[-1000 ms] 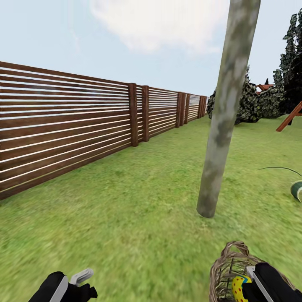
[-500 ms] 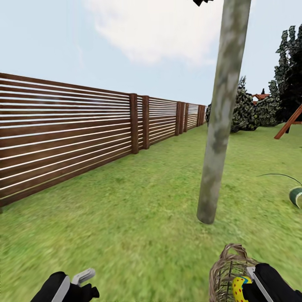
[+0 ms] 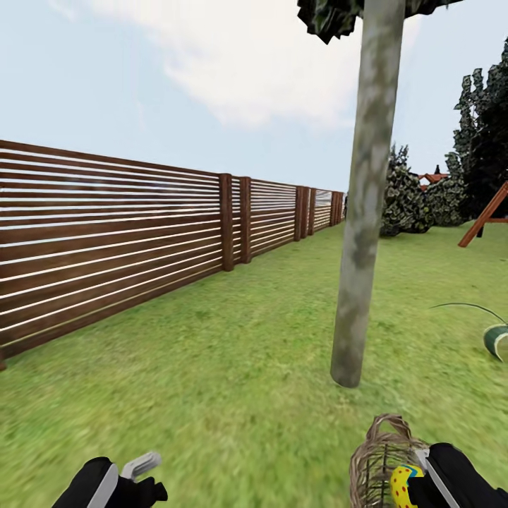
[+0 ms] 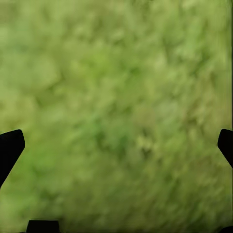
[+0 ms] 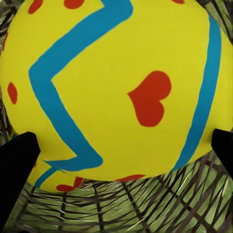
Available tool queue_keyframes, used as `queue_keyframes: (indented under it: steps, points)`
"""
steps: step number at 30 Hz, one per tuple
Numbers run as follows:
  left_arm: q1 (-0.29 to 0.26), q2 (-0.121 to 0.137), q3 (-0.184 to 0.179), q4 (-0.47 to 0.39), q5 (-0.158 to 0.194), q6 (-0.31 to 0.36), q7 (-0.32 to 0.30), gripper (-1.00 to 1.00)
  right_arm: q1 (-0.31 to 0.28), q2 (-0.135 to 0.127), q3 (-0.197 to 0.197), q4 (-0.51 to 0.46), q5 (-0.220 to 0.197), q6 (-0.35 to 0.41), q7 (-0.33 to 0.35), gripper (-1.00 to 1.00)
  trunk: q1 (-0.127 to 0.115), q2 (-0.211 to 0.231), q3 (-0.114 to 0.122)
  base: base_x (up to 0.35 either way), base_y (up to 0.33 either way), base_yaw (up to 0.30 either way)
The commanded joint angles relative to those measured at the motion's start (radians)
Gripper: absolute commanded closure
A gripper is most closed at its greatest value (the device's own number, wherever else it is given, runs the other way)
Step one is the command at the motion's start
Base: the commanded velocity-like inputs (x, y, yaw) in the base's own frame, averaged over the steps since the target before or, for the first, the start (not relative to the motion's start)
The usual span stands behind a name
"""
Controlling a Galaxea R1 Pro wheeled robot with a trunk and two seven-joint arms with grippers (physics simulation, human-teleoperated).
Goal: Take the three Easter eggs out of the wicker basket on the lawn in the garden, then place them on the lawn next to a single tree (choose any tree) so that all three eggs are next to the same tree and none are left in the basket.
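Yellow egg (image 5: 116, 87) pinched in right tool (image 3: 416, 487) above wicker basket (image 3: 374, 466), tree (image 3: 356, 282) at 12 o'clock, none placed; left tool (image 4: 116, 141) spread.

L end effector (image 3: 137, 469) sits low at the head view's bottom edge, fingers (image 4: 10, 148) spread wide, nothing between them. R end effector (image 5: 116, 150) has both fingers clamped on an egg (image 5: 111, 87).
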Motion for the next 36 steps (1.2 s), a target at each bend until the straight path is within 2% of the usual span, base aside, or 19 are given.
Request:
queue_keyframes:
  steps: [1,16,20,24,26,36]
  points:
    - [0.000,0.000,0.003,-0.001,-0.006,0.005,-0.007,-1.00,-0.001,-0.001,0.003,-0.001,-0.001,0.004,0.002,1.00,-0.001,0.000,0.003,-0.009,0.000,0.000]
    - [0.000,0.006,0.003,-0.003,-0.005,0.005,-0.008,-1.00,0.000,0.002,0.005,-0.001,-0.001,0.004,0.002,1.00,-0.007,0.003,0.061,0.000,0.000,0.000]
    - [0.000,0.006,0.005,-0.024,-0.004,0.007,-0.009,-1.00,0.000,0.001,0.004,-0.002,0.001,0.004,0.003,1.00,-0.023,0.031,0.073,0.000,0.000,0.000]
    - [0.000,0.014,0.005,-0.147,-0.005,0.025,-0.007,-1.00,0.000,0.001,0.005,-0.003,0.000,0.005,0.004,1.00,-0.038,0.059,0.086,0.000,0.000,0.000]
    - [0.000,0.006,0.002,-0.195,-0.006,0.081,-0.004,-1.00,0.000,0.001,0.004,-0.003,-0.005,0.006,0.005,1.00,-0.046,0.073,0.092,0.000,0.000,0.000]
    - [0.000,0.008,-0.001,-0.164,-0.009,0.091,0.001,-1.00,0.000,0.000,0.004,-0.004,-0.011,0.006,0.006,1.00,-0.084,0.143,0.124,0.000,0.000,-0.012]
